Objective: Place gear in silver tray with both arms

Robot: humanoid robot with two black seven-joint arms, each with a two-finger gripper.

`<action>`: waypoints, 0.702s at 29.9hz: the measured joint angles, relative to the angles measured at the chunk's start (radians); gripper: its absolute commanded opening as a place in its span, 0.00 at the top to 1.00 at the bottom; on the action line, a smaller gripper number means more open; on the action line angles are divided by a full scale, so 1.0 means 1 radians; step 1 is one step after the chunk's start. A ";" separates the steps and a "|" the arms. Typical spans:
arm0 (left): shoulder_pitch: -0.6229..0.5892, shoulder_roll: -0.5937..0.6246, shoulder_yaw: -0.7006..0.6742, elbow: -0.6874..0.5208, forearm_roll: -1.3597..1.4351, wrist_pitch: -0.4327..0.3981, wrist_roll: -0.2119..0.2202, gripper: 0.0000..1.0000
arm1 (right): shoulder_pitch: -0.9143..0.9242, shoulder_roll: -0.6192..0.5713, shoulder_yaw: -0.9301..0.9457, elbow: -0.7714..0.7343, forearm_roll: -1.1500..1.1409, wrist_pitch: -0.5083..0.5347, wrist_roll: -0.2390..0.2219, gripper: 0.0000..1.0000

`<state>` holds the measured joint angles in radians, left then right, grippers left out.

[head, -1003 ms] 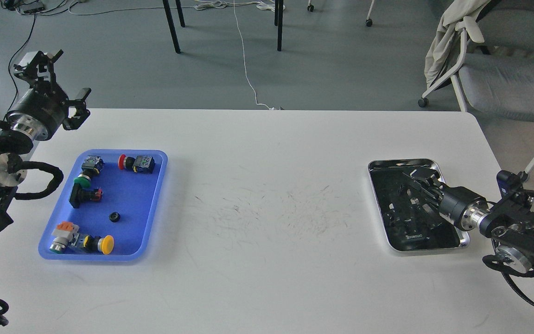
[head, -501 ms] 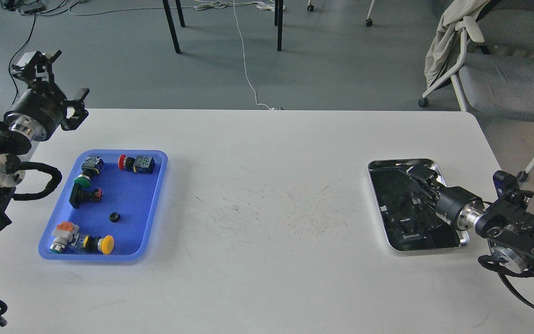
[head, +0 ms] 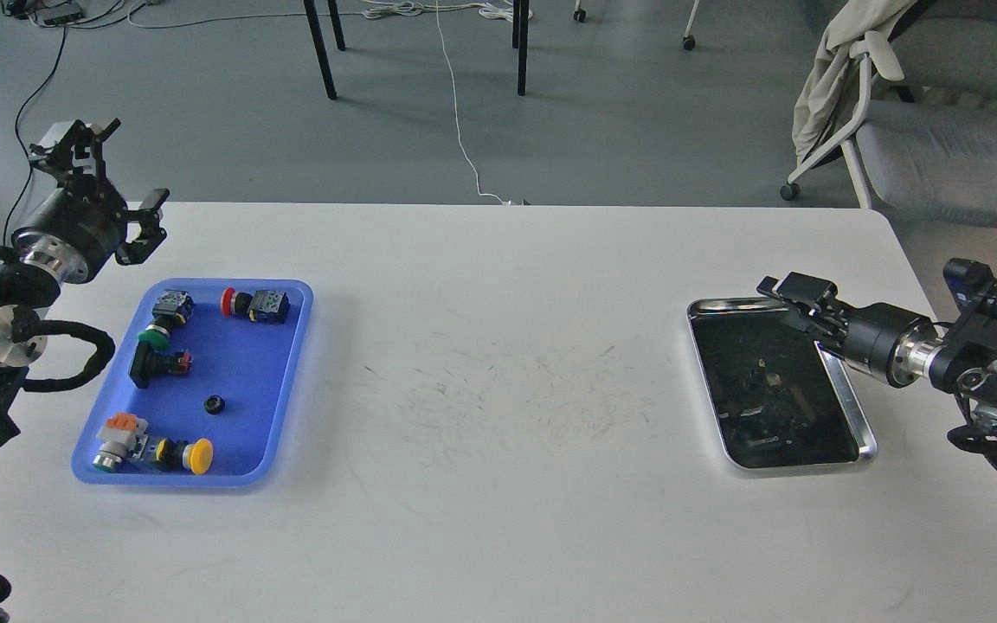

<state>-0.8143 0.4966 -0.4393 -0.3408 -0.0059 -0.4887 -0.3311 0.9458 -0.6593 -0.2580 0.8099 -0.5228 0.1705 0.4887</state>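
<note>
The silver tray (head: 845,394) lies at the right of the white table. Its dark bottom mirrors my arm, and I cannot tell whether anything lies in it. My right gripper (head: 797,298) hovers over the tray's far right rim, open, with nothing between its fingers. A small black gear (head: 215,404) lies in the blue tray (head: 286,381) at the left. My left gripper (head: 113,186) is open and empty, raised beyond the table's far left corner, behind the blue tray.
The blue tray also holds several push-button switches with red (head: 228,302), green (head: 151,337) and yellow (head: 198,456) caps. A grey chair (head: 940,147) stands past the far right corner. Table legs and cables are on the floor behind.
My right gripper has lifted out of the silver tray and drawn back to its far right rim. My left gripper has shifted only slightly.
</note>
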 measured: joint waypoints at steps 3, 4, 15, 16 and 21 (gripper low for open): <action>0.007 0.017 -0.001 -0.011 -0.001 0.000 0.019 0.02 | 0.030 -0.001 -0.033 0.002 -0.017 0.030 0.000 0.29; 0.008 0.025 0.000 -0.017 -0.001 0.000 0.029 0.02 | 0.040 -0.002 -0.040 0.006 -0.029 0.039 0.000 0.29; 0.010 0.070 0.011 -0.075 0.003 0.000 0.050 0.02 | 0.131 -0.085 -0.047 0.145 -0.170 0.082 0.000 0.26; 0.011 0.073 0.011 -0.085 0.003 0.000 0.050 0.02 | 0.139 -0.090 -0.044 0.156 -0.177 0.082 0.000 0.23; 0.001 0.078 0.001 -0.121 0.002 0.000 0.050 0.02 | 0.165 -0.114 0.021 0.189 -0.171 0.061 0.000 0.18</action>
<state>-0.8132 0.5748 -0.4379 -0.4621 -0.0039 -0.4887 -0.2810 1.1105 -0.7735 -0.2371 0.9986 -0.6937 0.2313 0.4887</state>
